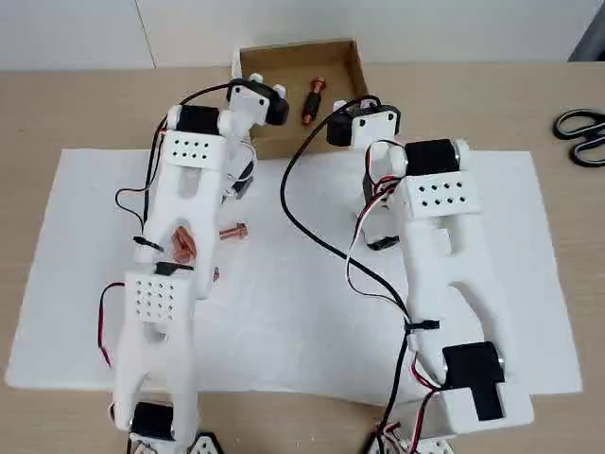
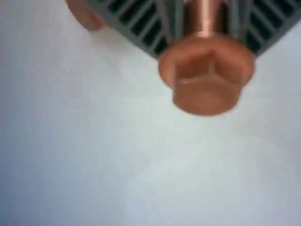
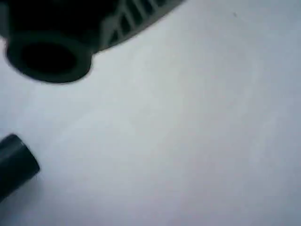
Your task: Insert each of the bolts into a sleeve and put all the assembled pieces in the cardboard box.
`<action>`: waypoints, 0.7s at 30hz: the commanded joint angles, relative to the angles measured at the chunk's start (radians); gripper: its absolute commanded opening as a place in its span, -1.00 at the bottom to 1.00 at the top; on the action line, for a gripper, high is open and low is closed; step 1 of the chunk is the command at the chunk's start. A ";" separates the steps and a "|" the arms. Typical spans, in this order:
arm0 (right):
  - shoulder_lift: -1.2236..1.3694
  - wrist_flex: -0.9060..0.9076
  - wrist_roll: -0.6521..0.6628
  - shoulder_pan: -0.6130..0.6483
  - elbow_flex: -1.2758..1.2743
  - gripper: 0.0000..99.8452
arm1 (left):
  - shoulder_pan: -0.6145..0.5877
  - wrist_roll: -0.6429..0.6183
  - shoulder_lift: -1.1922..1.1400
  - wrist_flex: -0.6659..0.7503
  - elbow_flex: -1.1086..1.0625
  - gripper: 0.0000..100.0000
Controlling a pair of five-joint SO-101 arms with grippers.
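My left gripper is shut on a copper bolt, whose hex head hangs just above the white paper. Ribbed grey fingers sit on both sides of the shaft. My right gripper is shut on a black sleeve, its open end showing over the paper. A second black sleeve lies loose close by. In the high view both arms hang over the paper's far half, in front of the cardboard box. One bolt-in-sleeve piece lies in the box.
Loose copper bolts lie on the paper by the left arm: one beside it, more partly under it. Scissors lie on the bare table at the far right. Black cables trail across the paper between the arms.
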State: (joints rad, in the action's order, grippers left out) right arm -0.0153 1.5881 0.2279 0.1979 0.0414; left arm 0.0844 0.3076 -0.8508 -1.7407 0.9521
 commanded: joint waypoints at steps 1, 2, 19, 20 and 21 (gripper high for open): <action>-0.051 0.010 0.006 -0.005 0.044 -0.99 | 0.014 -0.006 0.164 -0.012 -0.039 -0.99; -0.051 0.010 0.006 -0.005 0.044 -0.99 | 0.014 -0.018 0.192 -0.012 -0.050 -0.99; -0.124 0.007 0.008 -0.004 0.051 -0.99 | -0.060 -0.149 0.937 -0.011 -0.478 -0.99; -0.150 0.002 0.008 -0.004 0.051 -0.99 | -0.060 -0.149 0.977 -0.011 -0.499 -0.99; -0.177 -0.001 0.008 -0.004 0.051 -0.99 | -0.060 -0.149 1.014 -0.011 -0.518 -0.99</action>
State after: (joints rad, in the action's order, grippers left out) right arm -0.0875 1.5881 0.2279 0.1979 0.0414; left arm 0.0322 0.1695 0.0054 -1.7407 0.4687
